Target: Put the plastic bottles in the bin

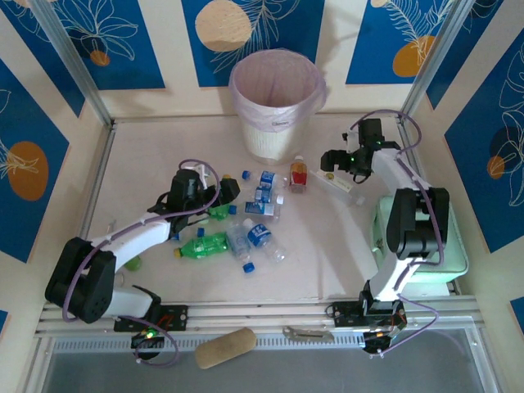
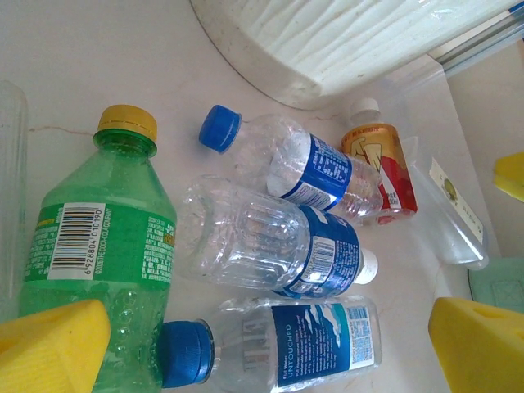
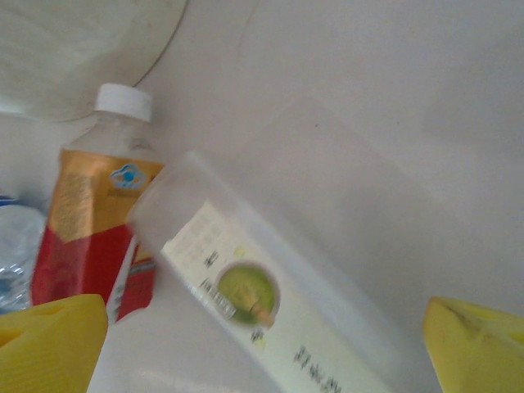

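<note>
Across the pale bench (image 1: 139,155), small plastic bottles (image 1: 205,244) lie unbinned; round white bin (image 1: 270,143) seems empty; both arms' jaws spread.

A tan oblong roll (image 1: 225,347) lies slantwise below the near rail, a small silvery metal piece (image 1: 308,333) just to its right, a pale green tray (image 1: 455,260) sits at the right edge of the table (image 1: 147,155), and blue leaf-patterned wall panels (image 1: 98,41) stand around.
</note>
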Controlling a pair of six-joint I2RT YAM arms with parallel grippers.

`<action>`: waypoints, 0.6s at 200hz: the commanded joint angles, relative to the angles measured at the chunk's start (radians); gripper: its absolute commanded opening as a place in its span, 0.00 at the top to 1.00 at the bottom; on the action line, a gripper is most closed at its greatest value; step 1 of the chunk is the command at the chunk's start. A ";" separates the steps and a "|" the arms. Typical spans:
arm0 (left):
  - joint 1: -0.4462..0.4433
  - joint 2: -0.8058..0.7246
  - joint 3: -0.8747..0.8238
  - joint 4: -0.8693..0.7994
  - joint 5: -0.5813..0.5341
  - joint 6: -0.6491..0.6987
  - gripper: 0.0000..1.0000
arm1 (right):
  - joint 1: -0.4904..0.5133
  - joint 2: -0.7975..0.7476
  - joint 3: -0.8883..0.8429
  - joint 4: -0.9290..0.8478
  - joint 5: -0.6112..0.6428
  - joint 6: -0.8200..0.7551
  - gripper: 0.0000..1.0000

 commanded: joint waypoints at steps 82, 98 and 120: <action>-0.008 0.021 0.007 -0.001 -0.007 0.020 0.00 | 0.102 0.113 0.041 -0.095 0.073 -0.085 0.01; -0.008 0.025 0.006 0.001 -0.002 0.019 0.00 | 0.127 0.109 0.027 -0.100 0.097 -0.077 0.01; -0.008 0.021 -0.002 0.004 -0.001 0.015 0.00 | 0.164 0.121 0.015 -0.110 0.151 -0.077 0.01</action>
